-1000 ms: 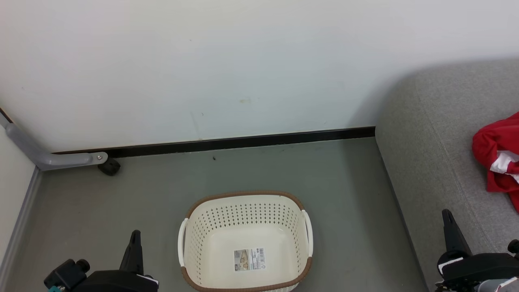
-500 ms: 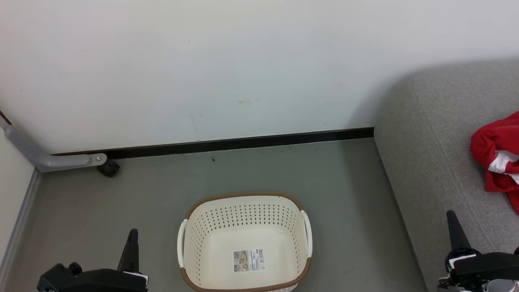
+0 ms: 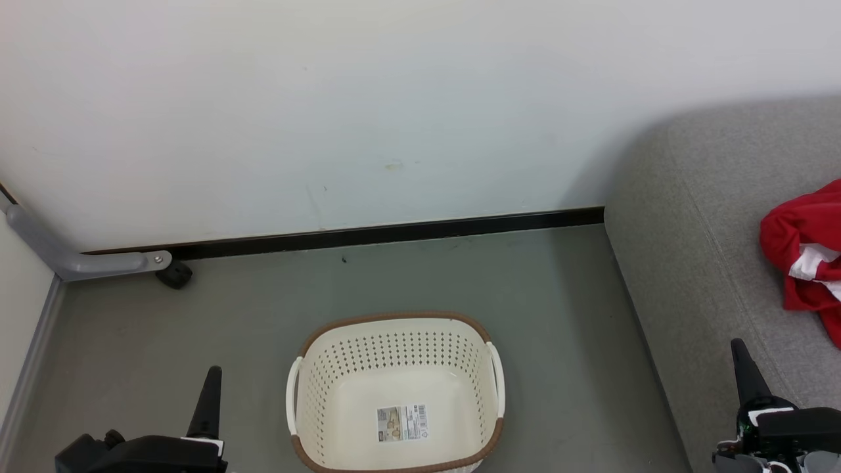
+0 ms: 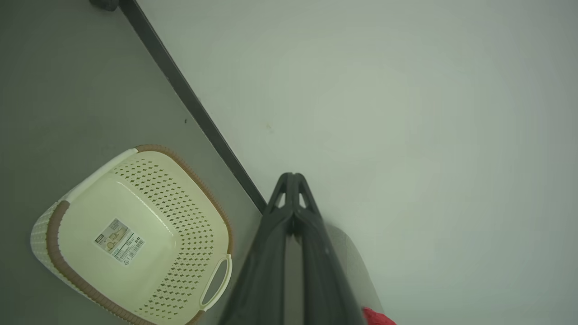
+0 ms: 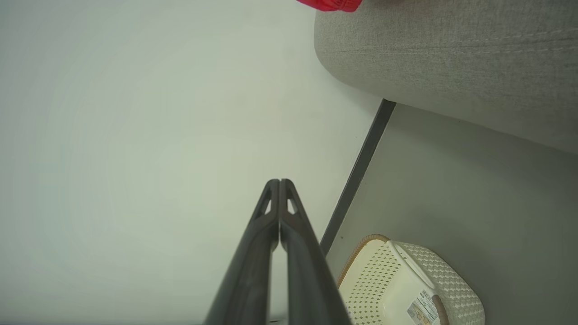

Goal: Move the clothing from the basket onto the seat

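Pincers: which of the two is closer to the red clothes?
The right pincer, over the edge of the grey seat near the red clothing; the left pincer sits over the floor to the left of the empty basket.

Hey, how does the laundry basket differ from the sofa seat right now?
The basket is cream perforated plastic with a brown rim; the seat is grey stitched fabric. The basket holds only a paper label; the seat carries the red clothing. The basket stands on the floor and is far smaller than the seat. Both sit near the wall.
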Motion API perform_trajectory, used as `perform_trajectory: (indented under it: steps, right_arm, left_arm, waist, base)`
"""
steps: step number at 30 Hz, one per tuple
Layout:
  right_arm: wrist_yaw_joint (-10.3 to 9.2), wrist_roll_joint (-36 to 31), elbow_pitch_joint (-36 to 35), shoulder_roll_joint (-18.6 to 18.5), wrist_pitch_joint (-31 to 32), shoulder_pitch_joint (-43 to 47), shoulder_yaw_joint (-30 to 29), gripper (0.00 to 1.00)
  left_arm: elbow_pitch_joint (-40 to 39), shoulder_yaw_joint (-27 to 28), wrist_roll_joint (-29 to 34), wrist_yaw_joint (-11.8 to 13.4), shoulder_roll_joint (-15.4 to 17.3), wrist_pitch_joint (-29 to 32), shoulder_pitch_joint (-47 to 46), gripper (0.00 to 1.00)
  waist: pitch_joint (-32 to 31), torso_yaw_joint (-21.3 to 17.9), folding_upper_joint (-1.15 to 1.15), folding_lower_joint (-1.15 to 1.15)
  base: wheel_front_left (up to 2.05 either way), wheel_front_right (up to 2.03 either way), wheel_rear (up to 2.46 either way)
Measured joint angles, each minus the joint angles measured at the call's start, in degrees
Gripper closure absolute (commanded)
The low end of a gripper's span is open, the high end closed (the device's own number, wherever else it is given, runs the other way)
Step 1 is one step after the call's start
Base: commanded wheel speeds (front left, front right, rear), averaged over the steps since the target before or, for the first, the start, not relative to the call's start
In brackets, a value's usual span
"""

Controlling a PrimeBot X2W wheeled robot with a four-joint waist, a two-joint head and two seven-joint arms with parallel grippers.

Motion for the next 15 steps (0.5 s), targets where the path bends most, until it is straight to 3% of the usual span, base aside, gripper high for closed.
perform_trajectory:
  steps: [15]
  right_arm:
    - [0.65,10.23,0.56,1.30,3.02,-1.04,-3.13,1.00]
  left_arm:
    - [-0.35,2.42,-10.25,-2.03,-0.69,2.96,-0.44,1.00]
  waist:
    - [-0.18,-0.21,0.00,0.00]
  base:
    - [0.00,0.00,0.00]
